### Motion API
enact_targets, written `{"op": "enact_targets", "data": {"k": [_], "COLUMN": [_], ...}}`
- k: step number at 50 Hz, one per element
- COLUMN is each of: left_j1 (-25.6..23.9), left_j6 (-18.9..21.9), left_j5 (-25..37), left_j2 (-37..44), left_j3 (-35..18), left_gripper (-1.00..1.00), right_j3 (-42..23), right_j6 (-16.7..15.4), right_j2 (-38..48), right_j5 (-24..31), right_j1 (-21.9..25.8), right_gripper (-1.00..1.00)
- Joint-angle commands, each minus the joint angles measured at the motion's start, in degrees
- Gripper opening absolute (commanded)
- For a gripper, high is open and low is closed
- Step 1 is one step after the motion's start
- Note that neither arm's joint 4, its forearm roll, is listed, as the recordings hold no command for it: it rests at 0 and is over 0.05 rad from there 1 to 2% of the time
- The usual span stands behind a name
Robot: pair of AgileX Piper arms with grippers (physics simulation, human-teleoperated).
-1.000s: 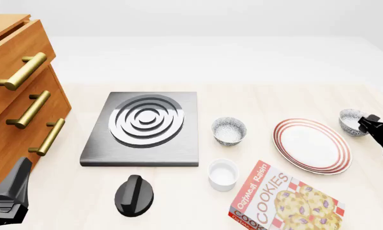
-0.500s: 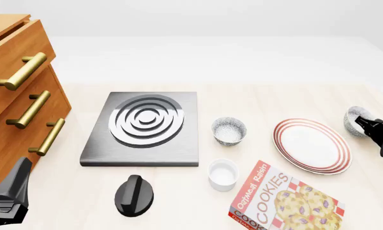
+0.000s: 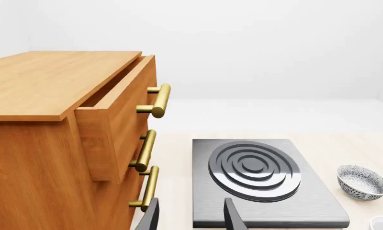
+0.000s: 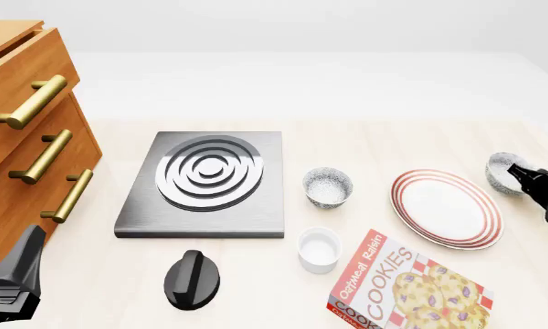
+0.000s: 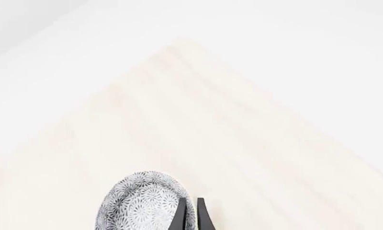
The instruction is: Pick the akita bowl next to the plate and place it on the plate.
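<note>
The akita bowl (image 4: pixel 503 171) at the right edge of the frame has slid a little left again, closer to the plate (image 4: pixel 446 208), and the right gripper (image 4: pixel 522 175) moved with it. The bowl is not on the plate yet, just beside its upper right rim. In the right wrist view the two fingers are almost together, pinching the bowl's rim. The left gripper (image 3: pixel 190 215) has stayed low at the bottom left, fingers apart, holding nothing. Next, I think, comes a lift.
</note>
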Motion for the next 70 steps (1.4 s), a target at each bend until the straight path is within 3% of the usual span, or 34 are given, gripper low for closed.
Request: {"op": "enact_targets", "data": {"k": [1,37,70], "left_j1": [0.0,0.0,0.0], "left_j6": [0.0,0.0,0.0], "left_j5": [0.0,0.0,0.0], "left_j2": [0.0,0.0,0.0], "left_j3": [0.0,0.0,0.0], "left_gripper": [1.0,1.0,1.0], "right_j3": [1.9,5.5,10.4], "right_j6": [2.2,5.4,6.4], "right_j2": [-2.6,-14.6,-24.7], "right_j5": [1.8,5.4,7.5], "right_j1": [0.7,2.0,4.6], "right_gripper": [-1.0,-1.0,-1.0]}}
